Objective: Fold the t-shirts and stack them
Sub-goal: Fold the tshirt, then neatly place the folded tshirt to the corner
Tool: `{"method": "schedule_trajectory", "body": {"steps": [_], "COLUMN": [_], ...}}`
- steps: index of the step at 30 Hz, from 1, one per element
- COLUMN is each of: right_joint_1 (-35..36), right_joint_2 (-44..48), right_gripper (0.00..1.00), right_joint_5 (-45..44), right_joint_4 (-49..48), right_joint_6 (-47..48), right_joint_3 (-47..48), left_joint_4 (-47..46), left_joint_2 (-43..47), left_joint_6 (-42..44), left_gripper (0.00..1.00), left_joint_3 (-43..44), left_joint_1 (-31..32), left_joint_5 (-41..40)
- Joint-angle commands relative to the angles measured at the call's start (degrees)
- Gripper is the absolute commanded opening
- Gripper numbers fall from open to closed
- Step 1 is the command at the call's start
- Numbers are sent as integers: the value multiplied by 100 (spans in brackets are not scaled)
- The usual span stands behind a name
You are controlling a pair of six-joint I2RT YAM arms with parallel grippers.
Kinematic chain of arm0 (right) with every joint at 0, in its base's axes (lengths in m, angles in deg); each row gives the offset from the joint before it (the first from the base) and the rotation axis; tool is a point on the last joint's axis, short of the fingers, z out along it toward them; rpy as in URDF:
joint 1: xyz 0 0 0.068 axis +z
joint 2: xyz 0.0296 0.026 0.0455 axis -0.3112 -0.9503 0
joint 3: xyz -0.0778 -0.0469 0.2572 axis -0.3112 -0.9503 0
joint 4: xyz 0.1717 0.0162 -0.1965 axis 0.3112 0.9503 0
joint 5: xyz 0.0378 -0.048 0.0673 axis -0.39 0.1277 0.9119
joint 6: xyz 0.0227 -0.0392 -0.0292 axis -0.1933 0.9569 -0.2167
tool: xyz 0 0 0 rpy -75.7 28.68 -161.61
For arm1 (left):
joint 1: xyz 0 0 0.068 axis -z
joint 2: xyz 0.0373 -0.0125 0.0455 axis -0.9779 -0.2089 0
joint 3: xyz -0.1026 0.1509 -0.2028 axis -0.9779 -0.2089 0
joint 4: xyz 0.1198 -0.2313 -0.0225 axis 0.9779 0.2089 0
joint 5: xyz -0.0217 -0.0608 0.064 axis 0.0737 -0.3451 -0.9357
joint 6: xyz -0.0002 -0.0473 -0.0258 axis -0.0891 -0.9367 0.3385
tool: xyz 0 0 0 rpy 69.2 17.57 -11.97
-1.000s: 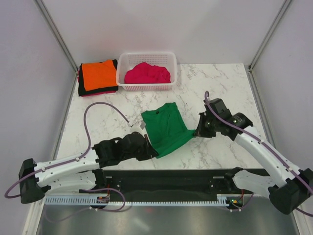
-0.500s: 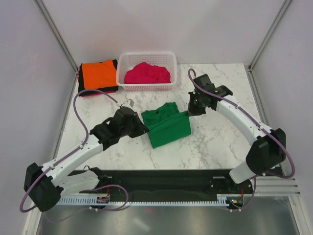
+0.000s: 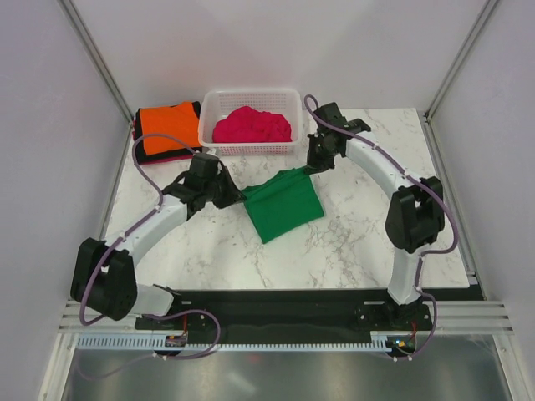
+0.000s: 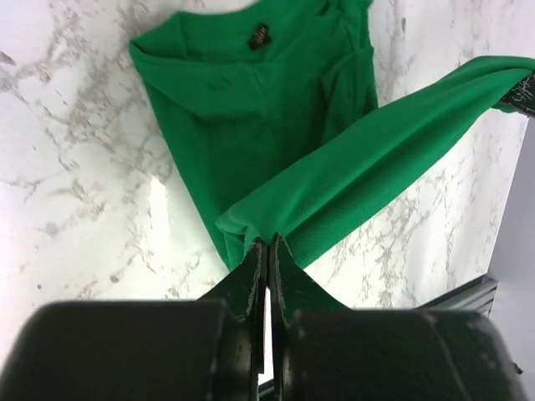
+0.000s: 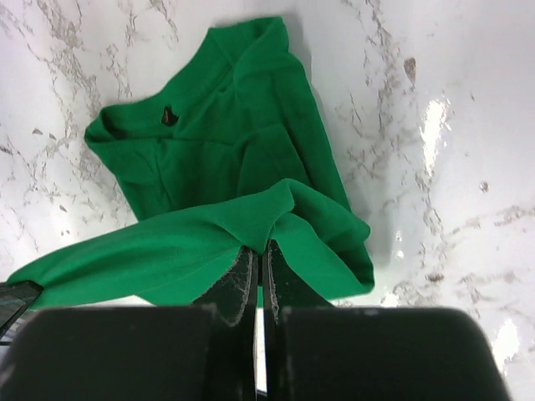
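The bright green t-shirt (image 3: 284, 205) lies partly folded at the table's middle. My left gripper (image 3: 241, 194) is shut on its left hem corner, and my right gripper (image 3: 311, 166) is shut on its right edge; both hold that hem lifted and stretched over the shirt's back part. The left wrist view shows the green shirt (image 4: 251, 109) with its collar label beyond the raised fold, pinched at the left gripper (image 4: 267, 242). The right wrist view shows the same shirt (image 5: 217, 142) pinched at the right gripper (image 5: 261, 249). A magenta-pink t-shirt (image 3: 251, 125) lies in the basket. An orange t-shirt (image 3: 167, 125) tops a folded dark stack.
The white lattice basket (image 3: 251, 148) stands at the back centre. The folded stack sits at the back left corner beside it. Grey walls and metal posts close in the table's sides.
Both grippers have carried the green shirt's near hem away from the arm bases toward the back, folding it over the collar end. The shirt now looks shorter and more compact.
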Motion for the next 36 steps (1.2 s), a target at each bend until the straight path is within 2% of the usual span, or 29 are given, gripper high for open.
{"method": "schedule_trajectory", "body": {"steps": [1, 7, 9, 10, 11, 12, 14, 15, 18, 22, 28, 30, 36], "right_joint_1": [-154, -224, -250, -277, -303, -329, -382, -382, -356, -365, -365, -365, -356], "right_joint_2": [-425, -1540, -2033, -2208, -2515, -2648, -2755, -2668, -1992, -791, 784, 1058, 1735], "right_gripper": [0, 0, 0, 3, 30, 43, 61, 64, 67, 71, 77, 80, 82], "right_joint_5": [-342, -272, -228, -176, -97, -79, -26, -61, -315, -772, -791, -721, -255], "right_joint_4": [-227, -219, -193, -158, -105, 35, 159, 150, -121, -306, -947, -1115, -1458], "right_joint_6": [87, -36, -141, -168, -203, -299, -361, -396, -318, -177, -89, -1, 131], "right_joint_3": [558, 1638, 2165, 2385, 2805, 3018, 3345, 3310, 2583, 1206, -1001, -1425, -2717], "left_joint_4": [-65, -198, -206, -198, -180, -162, 152, 224, 242, -117, -1898, -2270, -3422], "left_joint_2": [-431, -1635, -2311, -2514, -2890, -3033, -3148, -3088, -2474, -1814, -1067, -1127, -2067], "left_joint_6": [504, 749, 794, 837, 855, 960, 1092, 1171, 1198, 1137, 856, 847, 549], "left_gripper": [2, 4, 10, 16, 39, 48, 59, 60, 66, 67, 68, 70, 70], "left_joint_3": [277, 979, 1384, 1515, 1778, 1920, 2332, 2404, 2212, 1380, -194, -363, -426], "left_joint_1": [-361, -827, -1029, -1099, -1213, -1266, -1302, -1302, -1302, -1293, -1250, -1214, -1197], "left_joint_5": [293, 679, 925, 1152, 1268, 1530, 1542, 1420, 1069, 707, 996, 1093, 1514]}}
